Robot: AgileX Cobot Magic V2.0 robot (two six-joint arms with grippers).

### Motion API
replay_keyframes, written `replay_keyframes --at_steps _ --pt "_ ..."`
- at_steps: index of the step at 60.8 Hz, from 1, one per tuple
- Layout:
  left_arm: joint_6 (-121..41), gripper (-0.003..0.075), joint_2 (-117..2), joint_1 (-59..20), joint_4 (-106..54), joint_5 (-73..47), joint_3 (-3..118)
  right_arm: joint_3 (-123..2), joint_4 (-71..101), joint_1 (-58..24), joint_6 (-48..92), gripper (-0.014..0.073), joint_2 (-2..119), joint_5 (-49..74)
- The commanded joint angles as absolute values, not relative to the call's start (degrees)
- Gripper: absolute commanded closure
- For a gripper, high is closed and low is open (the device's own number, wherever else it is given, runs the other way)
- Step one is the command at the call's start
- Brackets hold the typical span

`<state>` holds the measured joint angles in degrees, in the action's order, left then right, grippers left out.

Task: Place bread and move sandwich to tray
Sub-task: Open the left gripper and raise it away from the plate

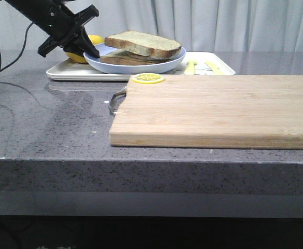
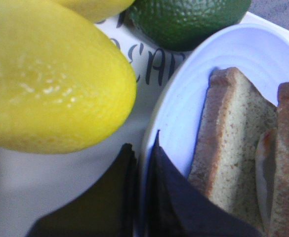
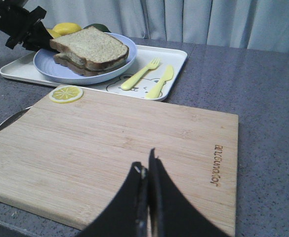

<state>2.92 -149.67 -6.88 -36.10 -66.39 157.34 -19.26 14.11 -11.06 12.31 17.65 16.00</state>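
The sandwich (image 1: 141, 49), its top slice of bread (image 3: 90, 45) already laid over the egg and lower slice, is seen on the pale blue plate (image 1: 177, 61), which rests on the cream-white tray (image 1: 213, 68) at the far side of the grey surface (image 1: 47, 124). The left gripper (image 1: 86, 47) is closed on the plate's left rim, one finger above the rim and one beneath, as the left wrist view shows. Whether the plate is fully set down or held slightly lifted cannot be told.

A yellow fruit (image 2: 50, 79) and a green one (image 2: 188, 17) lie on the tray just beside the plate, with a yellow fork (image 3: 140, 74) and knife (image 3: 160, 82) to its right. The wooden cutting board (image 1: 218, 111), bare but for a lemon-slice ornament (image 1: 147, 78) at its far left corner, lies near the front edge. The right gripper (image 3: 147, 170) hangs over the board with its jaws together, holding nothing.

Both parts of the task are judged essentially done; only the release of the plate and withdrawal of the left arm appear to be left.
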Motion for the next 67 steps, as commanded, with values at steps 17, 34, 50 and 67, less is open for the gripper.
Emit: replay_keyframes --at_steps 17,34,50,67 --pt "3.5 0.0409 -145.0 -6.4 -40.7 -62.5 159.8 -20.8 14.2 -11.2 12.4 0.0654 18.1 11.4" --pt "3.5 0.0411 -144.7 -4.7 -40.7 -69.5 167.1 -20.8 14.2 -11.2 12.4 0.0654 18.1 11.3" --pt "3.5 0.0624 -144.7 -4.2 -42.3 -72.0 175.2 -20.8 14.2 -11.2 12.4 0.0654 18.1 9.5" --pt "3.5 0.0741 -141.9 -4.2 -46.1 -72.0 175.1 -20.8 14.2 -11.2 12.4 0.0654 18.1 9.6"
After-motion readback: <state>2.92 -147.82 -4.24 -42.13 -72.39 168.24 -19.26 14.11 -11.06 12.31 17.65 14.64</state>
